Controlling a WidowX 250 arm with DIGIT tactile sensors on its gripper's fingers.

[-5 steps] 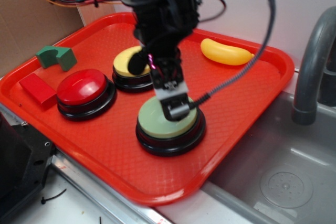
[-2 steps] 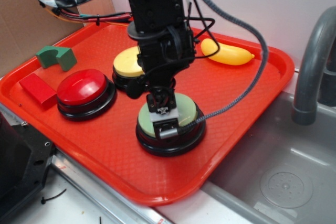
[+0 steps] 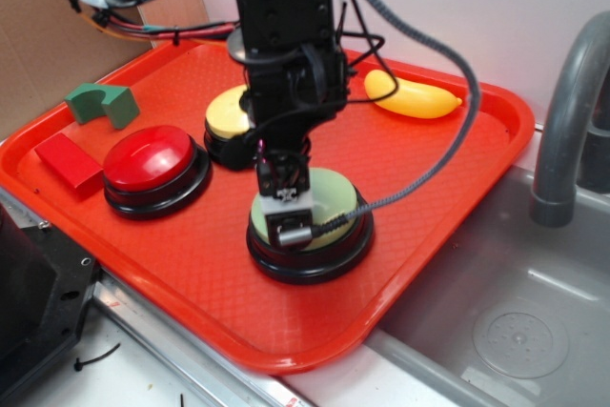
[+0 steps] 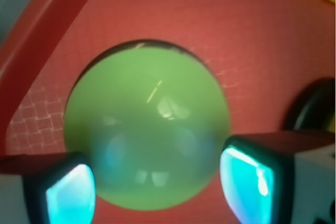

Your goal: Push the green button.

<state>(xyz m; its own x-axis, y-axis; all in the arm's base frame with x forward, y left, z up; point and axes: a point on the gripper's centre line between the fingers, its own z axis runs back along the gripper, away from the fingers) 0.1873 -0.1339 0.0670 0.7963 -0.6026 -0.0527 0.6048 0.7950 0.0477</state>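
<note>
The green button (image 3: 331,200), a pale sage dome on a black round base, sits at the front middle of the red tray (image 3: 286,355). My gripper (image 3: 288,227) points straight down onto the front-left part of the dome and looks to be touching it. In the wrist view the green button (image 4: 147,124) fills the middle of the picture, and the gripper (image 4: 157,187) is open, its two glowing fingertips (image 4: 71,195) standing wide apart at either side of the dome's near edge. Nothing is held.
A yellow button (image 3: 225,115) and a red button (image 3: 148,157) stand behind and to the left. A yellow banana-shaped toy (image 3: 412,94), a dark green arch block (image 3: 102,102) and a red block (image 3: 69,159) also lie on the tray. A metal sink (image 3: 515,312) with a grey faucet (image 3: 570,121) is on the right.
The gripper has shifted left and toward the front over the green button and come lower onto its dome. Nothing else on the tray moved.
</note>
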